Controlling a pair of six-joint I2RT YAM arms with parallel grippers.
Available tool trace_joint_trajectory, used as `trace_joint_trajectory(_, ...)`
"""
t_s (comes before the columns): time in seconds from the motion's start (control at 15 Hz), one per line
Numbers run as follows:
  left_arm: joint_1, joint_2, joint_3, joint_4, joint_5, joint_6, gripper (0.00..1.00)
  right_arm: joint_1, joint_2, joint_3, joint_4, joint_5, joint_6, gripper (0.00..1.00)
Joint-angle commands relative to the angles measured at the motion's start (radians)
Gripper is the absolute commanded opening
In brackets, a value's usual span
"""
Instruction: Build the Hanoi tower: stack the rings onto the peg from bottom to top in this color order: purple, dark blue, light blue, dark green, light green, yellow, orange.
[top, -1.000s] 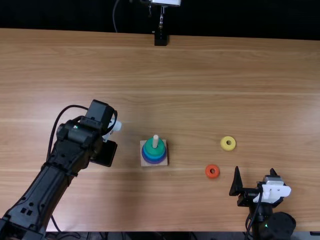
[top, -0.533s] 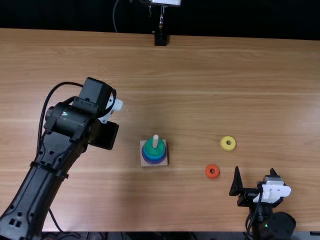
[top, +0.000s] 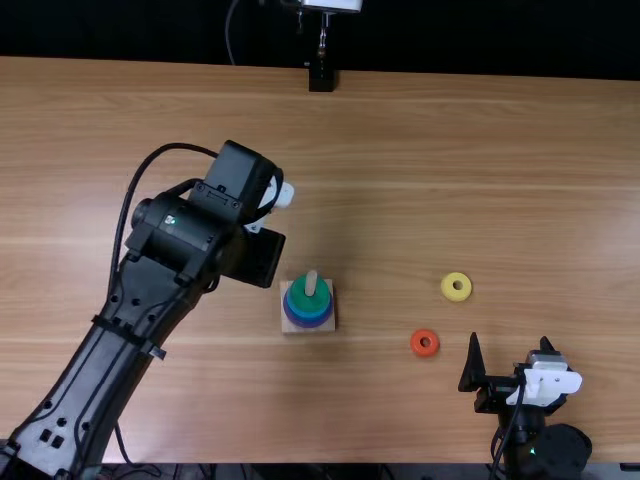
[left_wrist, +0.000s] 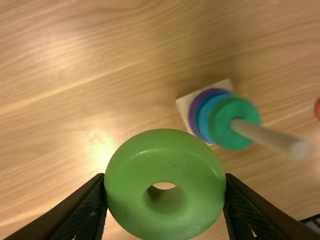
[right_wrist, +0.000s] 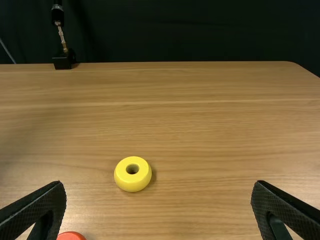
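Peg (top: 311, 284) pokes up from a square block (top: 287, 327) on the table (top: 400, 200). Four rings are on it — purple ring (left_wrist: 193, 117) at the bottom, then dark blue ring (left_wrist: 198, 114), light blue ring (left_wrist: 204, 117) and dark green ring (left_wrist: 235, 137) on top. The left gripper (top: 283, 194) has the light green ring (left_wrist: 165, 155) pinched between its two fingers, up above the table. The yellow ring (top: 456, 297) and orange ring (top: 425, 352) lie flat, right of the block. The right gripper (top: 510, 338) has its fingers spread wide — nothing in them — near the orange ring.
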Motion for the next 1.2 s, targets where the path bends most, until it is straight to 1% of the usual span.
trace_joint_trajectory(0.0,-0.033,0.035,0.039,-0.003,0.013,-0.046,0.0,-0.007,-0.013,-0.071,-0.078,0.006,-0.003,1.0)
trace_joint_trajectory(0.2,-0.078,0.073,0.09,-0.012,0.013,-0.06,0.0,-0.007,-0.013,-0.071,-0.078,0.006,-0.003,1.0)
trace_joint_trajectory(0.47,-0.119,0.101,0.148,-0.021,0.011,-0.112,0.0,-0.007,-0.013,-0.071,-0.078,0.006,-0.003,1.0)
trace_joint_trajectory(0.73,-0.151,0.115,0.152,-0.045,0.011,-0.121,0.0,-0.007,-0.013,-0.071,-0.078,0.006,-0.003,1.0)
trace_joint_trajectory(0.87,-0.154,0.115,0.152,-0.06,0.009,-0.145,0.0,-0.007,-0.013,-0.071,-0.078,0.004,-0.003,1.0)
trace_joint_trajectory(1.13,-0.167,0.115,0.151,-0.06,0.011,-0.147,0.0,-0.007,-0.013,-0.071,-0.078,0.004,-0.003,1.0)
